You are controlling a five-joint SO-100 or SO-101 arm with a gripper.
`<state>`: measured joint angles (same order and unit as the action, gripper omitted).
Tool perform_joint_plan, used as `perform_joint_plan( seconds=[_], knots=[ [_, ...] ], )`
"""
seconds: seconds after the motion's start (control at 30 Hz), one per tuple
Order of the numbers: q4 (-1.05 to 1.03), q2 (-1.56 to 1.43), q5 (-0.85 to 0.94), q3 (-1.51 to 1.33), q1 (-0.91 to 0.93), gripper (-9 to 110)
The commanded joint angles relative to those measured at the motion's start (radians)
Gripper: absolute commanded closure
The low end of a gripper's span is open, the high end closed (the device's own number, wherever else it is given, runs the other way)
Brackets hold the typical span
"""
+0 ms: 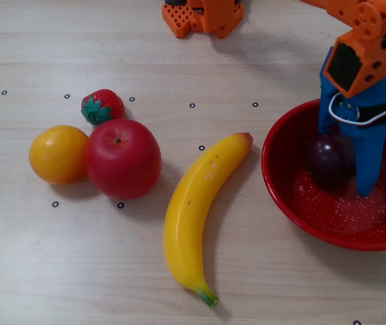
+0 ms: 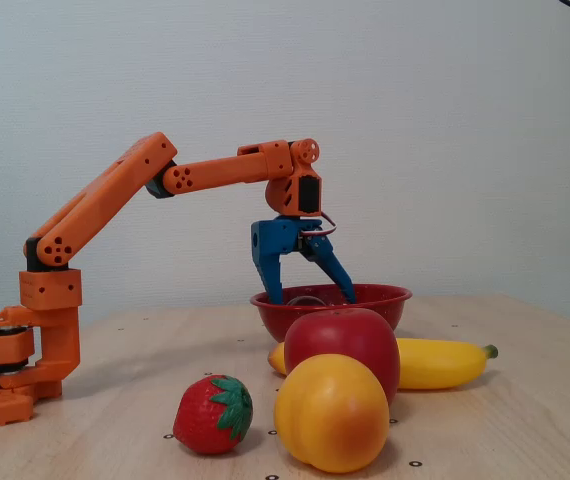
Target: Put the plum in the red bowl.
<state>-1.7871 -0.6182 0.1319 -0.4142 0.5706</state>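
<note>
While my gripper point(image 1: 345, 162) hung inside the red bowl point(image 1: 288, 196) at the right edge of a fixed view, this was the scene:

Gripper state: my blue fingers stood spread wide, one on each side of the plum point(image 1: 330, 160), and I could not tell whether either touched it.

Plum place: it sat low inside the bowl, apparently on the bowl's floor and no longer carried.

Step in hand, by my judgement: release and withdrawal; I should lift straight up, fingers kept apart, so neither nudged the fruit nor caught the rim.

Top-down view only: the bowl's speckled floor.

Side-on view only: my whole arm point(image 2: 115, 195) from its base, and my fingers dipping below the rim.
</note>
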Motion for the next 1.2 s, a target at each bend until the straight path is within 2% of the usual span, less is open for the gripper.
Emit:
perform_joint_plan(
  seconds=[0.0, 0.17, 0.53, 0.8, 1.17],
  knots=[
    [-0.043, -0.198, -0.023, 0.107, -0.041, 59],
    [-0.083, -0.304, -0.006, 0.204, -0.066, 64],
    [-0.138, -0.568, -0.06, 0.186, -0.183, 101],
    [-0.049, -0.844, -0.126, -0.126, -0.333, 101],
    [0.189, -1.335, -0.227, -0.865, -0.581, 101]
  ],
)
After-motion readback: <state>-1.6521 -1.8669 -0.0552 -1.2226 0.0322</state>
